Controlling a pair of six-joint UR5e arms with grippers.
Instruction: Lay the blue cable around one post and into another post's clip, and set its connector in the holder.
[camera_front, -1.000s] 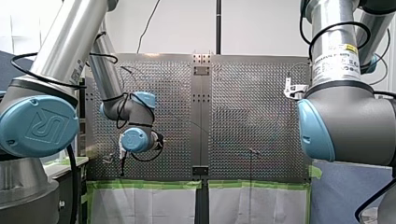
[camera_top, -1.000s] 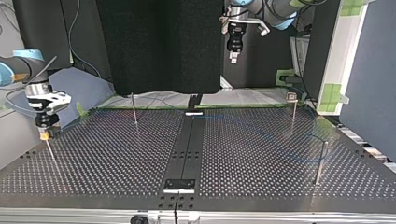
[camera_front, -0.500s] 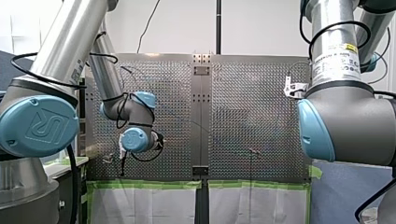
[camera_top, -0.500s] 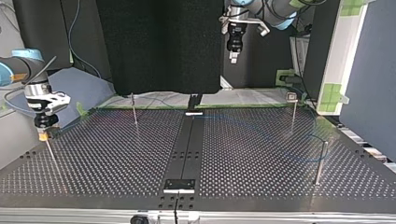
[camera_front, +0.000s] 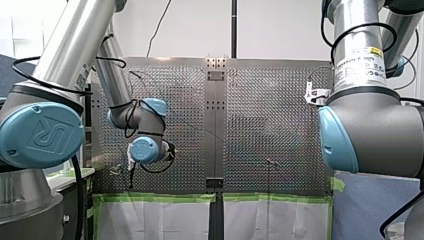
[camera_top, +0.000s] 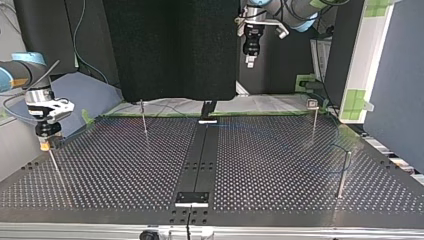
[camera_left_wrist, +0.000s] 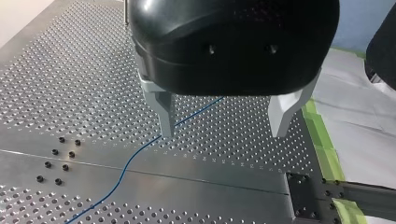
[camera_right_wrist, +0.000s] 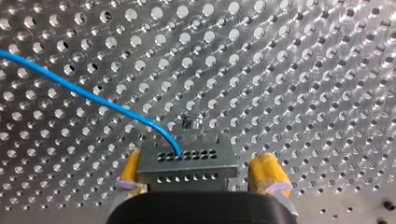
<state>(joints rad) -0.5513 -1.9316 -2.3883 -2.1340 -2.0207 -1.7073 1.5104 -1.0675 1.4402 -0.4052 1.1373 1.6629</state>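
Thin blue cable (camera_right_wrist: 93, 96) — light, limp, slippery; grasp beside grey perforated metal connector block (camera_right_wrist: 187, 161) | left gripper (camera_left_wrist: 223, 133) spread, empty | right gripper (camera_right_wrist: 199, 167) astride block — unclamped

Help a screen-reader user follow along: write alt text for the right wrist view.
My right gripper is open, its yellow pads on either side of a grey block with rows of small holes. A blue cable enters one of the block's holes and curves away across the perforated table.
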